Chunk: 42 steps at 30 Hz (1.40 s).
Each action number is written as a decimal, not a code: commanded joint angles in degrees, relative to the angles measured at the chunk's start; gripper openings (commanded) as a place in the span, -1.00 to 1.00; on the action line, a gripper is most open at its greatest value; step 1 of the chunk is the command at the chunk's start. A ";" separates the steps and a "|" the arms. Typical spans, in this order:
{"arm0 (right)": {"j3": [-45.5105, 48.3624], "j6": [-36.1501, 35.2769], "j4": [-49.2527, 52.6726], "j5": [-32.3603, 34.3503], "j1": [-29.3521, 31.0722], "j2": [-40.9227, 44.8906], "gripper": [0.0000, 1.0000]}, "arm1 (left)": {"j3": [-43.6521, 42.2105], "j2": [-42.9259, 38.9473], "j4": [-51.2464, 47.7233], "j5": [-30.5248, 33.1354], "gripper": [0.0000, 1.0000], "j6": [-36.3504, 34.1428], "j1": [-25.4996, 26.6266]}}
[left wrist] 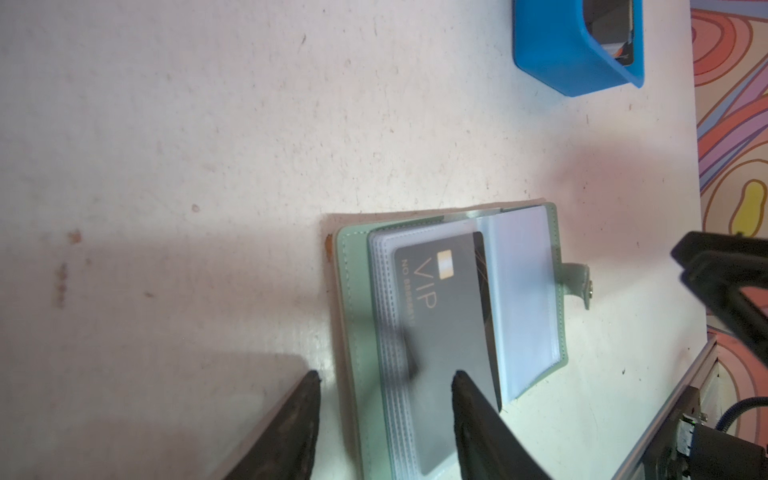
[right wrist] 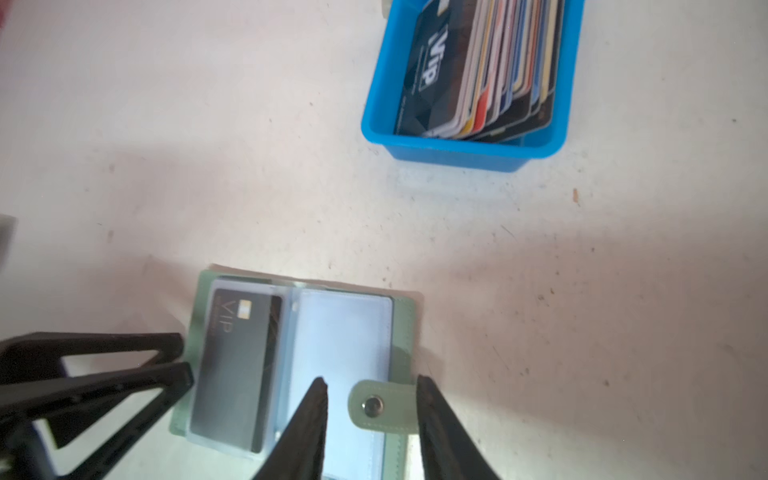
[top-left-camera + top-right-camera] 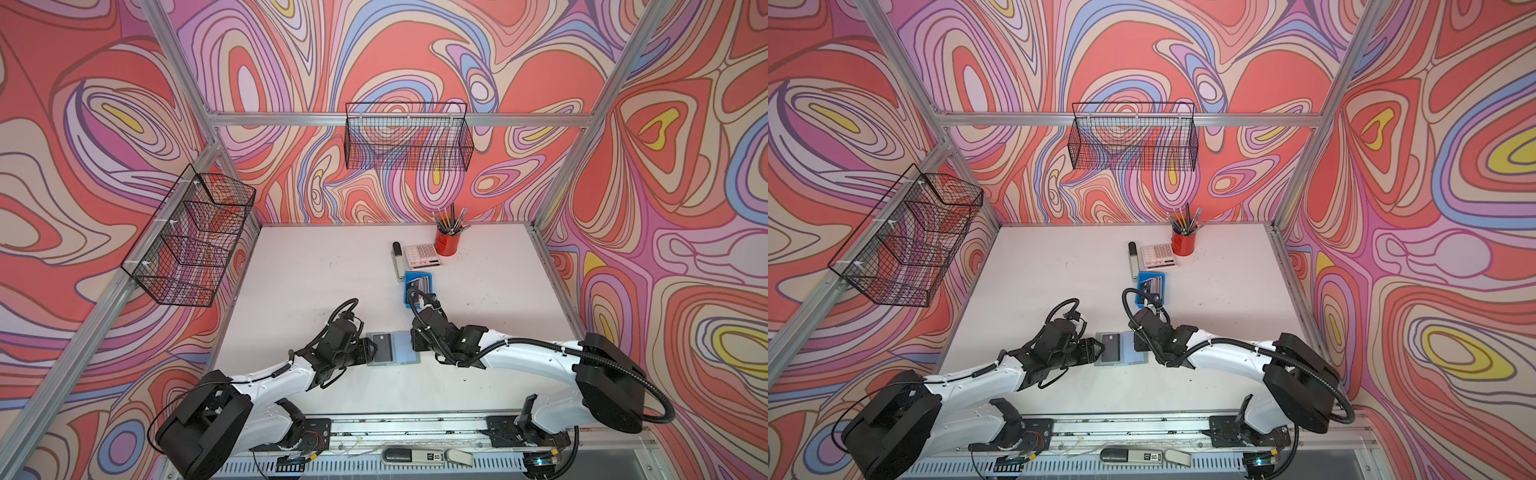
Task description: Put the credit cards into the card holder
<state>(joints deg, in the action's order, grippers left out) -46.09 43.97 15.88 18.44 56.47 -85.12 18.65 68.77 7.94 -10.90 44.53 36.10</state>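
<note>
1. Over the near middle of the table (image 2: 208,124), the left gripper (image 1: 386,376) hovers with its jaws well apart and nothing clamped. One finger sits above the dark VIP card (image 1: 449,311), and the other is above bare table just beside the holder's cover.
2. The right gripper (image 2: 370,380) has its jaws moderately apart. They straddle the snap tab (image 2: 382,405) without pinching it, and one fingertip is over the empty clear sleeve of the page on that side.
3. The card holder (image 1: 347,291) lies open and flat between the two grippers. The VIP card sits in a clear sleeve on the page nearer the left arm and looks fully seated.
4. The remaining credit cards (image 2: 490,70) stand on edge in the blue tray (image 2: 457,156), farther back on the table and well apart from the holder.
5. One card is stowed and both grippers are free, so the step in hand looks like the move into a new grasp at the snap tab.
6. The next move calls for the right gripper to move left over the card holder. Meanwhile the left steadies the holder.
</note>
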 commanded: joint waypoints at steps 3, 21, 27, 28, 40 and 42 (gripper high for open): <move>-5.86 0.20 7.15 7.65 4.31 -5.31 -0.26 | 0.36 0.94 -1.61 0.26 0.06 -0.68 0.29; -13.94 2.52 15.48 13.85 7.51 -14.87 -0.44 | 0.55 -1.21 -2.45 -0.62 0.02 -0.70 0.29; -14.13 2.80 16.23 14.30 7.67 -15.42 -0.47 | 0.56 -1.76 -2.65 -0.69 0.02 -0.59 0.29; -14.20 2.88 16.34 14.40 7.71 -15.45 -0.47 | 0.52 -1.88 -2.73 -0.66 0.02 -0.59 0.28; -14.73 2.88 16.55 14.35 7.78 -17.20 -0.62 | 0.59 -1.90 -2.76 -0.60 0.01 -0.54 0.29; -14.74 2.86 16.56 14.26 7.78 -17.40 -0.51 | 0.65 -1.87 -2.73 -0.66 0.01 -0.56 0.29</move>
<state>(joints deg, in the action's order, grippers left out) -59.75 45.95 31.40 31.38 63.83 -101.84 18.65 67.53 6.20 -11.40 44.53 36.10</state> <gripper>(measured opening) 0.234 0.506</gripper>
